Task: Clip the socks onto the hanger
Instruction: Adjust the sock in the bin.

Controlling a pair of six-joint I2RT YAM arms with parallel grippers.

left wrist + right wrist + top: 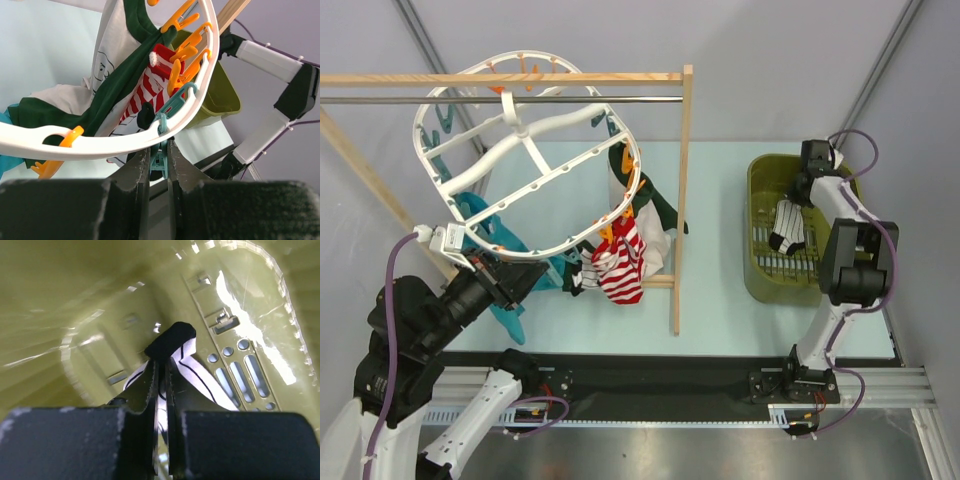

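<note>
The white oval hanger (535, 180) hangs tilted from the metal rod. A red-and-white striped sock (620, 270) hangs clipped at its near right rim, also in the left wrist view (145, 92). My left gripper (159, 150) is shut on a teal clip (159, 162) under the hanger rim (115, 145). My right gripper (161, 371) is inside the olive basket (760, 215) and shut on a white sock with thin black stripes and a black toe (192, 367). That sock also shows in the top view (788, 226).
A wooden rack (685, 200) with a metal rod (470, 99) carries the hanger. A dark green-and-white garment (655, 215) and a teal cloth (505, 300) hang from the hanger. The basket stands at the right of the pale table (720, 300).
</note>
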